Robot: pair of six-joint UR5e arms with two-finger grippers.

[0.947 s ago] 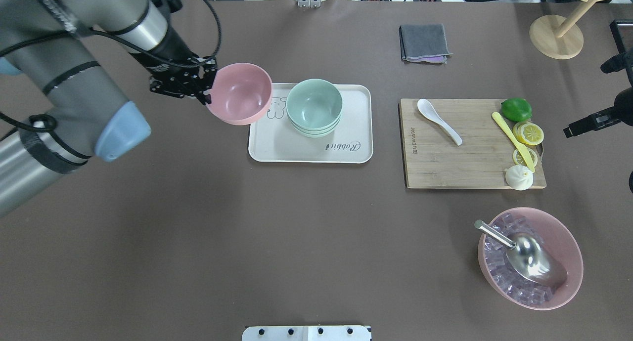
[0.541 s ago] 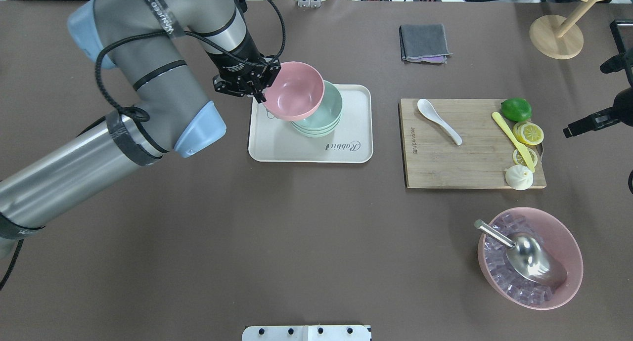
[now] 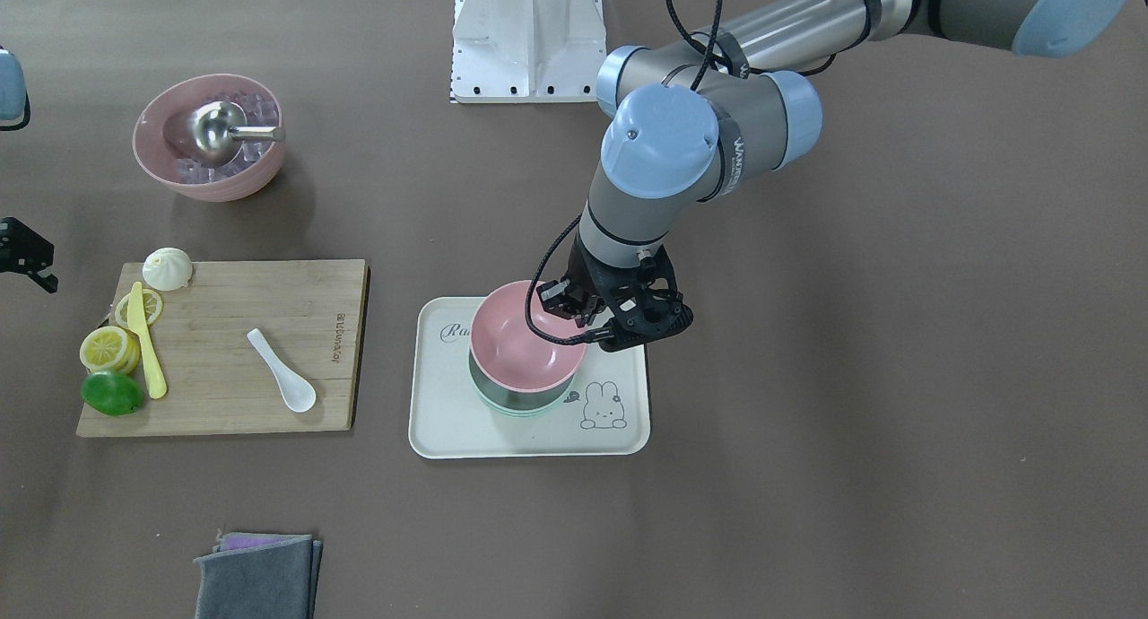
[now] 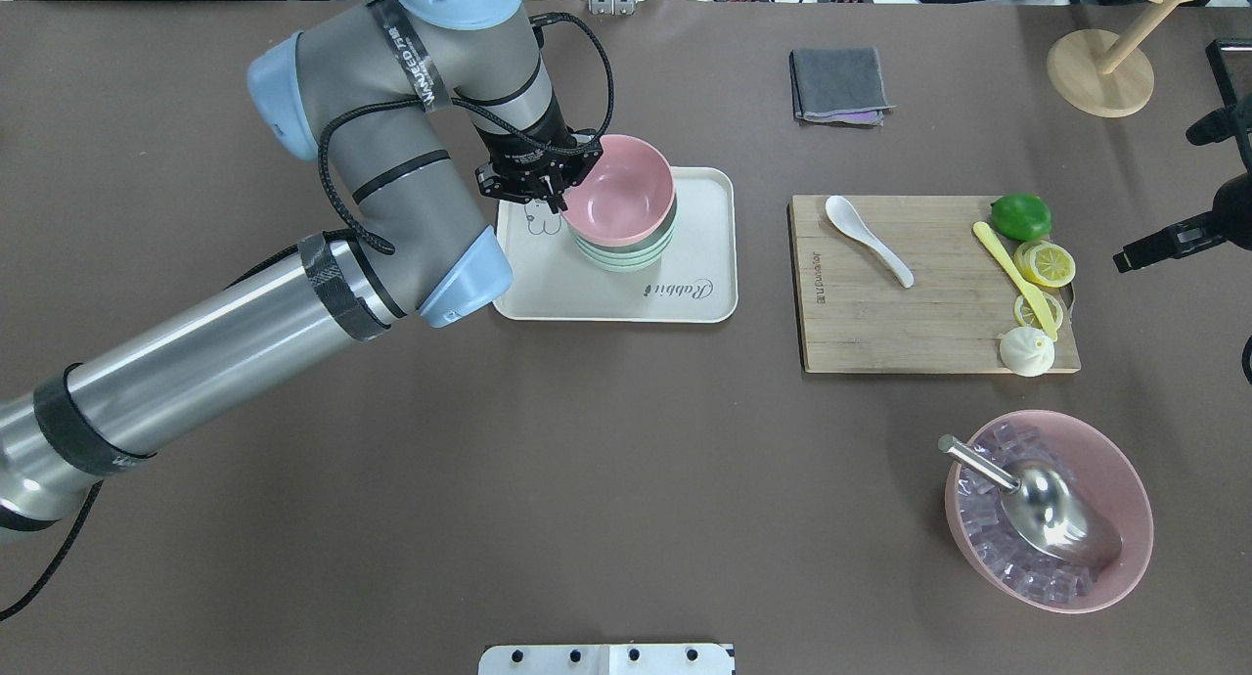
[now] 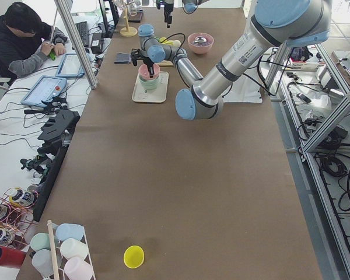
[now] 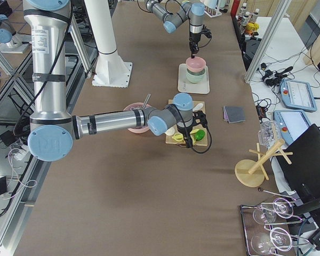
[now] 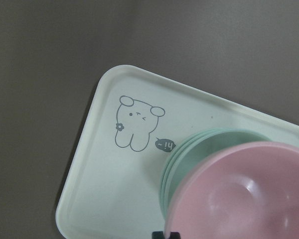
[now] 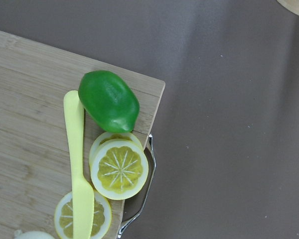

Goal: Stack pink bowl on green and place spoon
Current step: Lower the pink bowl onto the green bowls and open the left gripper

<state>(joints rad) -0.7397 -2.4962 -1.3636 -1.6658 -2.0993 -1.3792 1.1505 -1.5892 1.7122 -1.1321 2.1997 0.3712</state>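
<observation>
Carried across from beside the tray [image 4: 704, 298], the pink bowl [image 4: 618, 189] is now held over the green bowls [image 4: 626, 254], its rim pinched by the left gripper [image 4: 564, 194]. It should be lowered level until nested, then released gently. The spoon [image 4: 869, 241] is left lying on the cutting board [image 4: 851, 333].

— Where does the tray [image 4: 606, 298] lie?
— On the surface, left of the board [image 4: 880, 333] from the robot's side. The bowl stack [image 4: 626, 256] stands on its far half, with the upper bowl [image 4: 618, 191] on top and the left tool [image 4: 559, 198] clamped on that bowl's left rim.
— And the spoon [image 4: 866, 237]?
— On the board's far left part. The cloth [image 4: 839, 83] lies beyond the board.
</observation>
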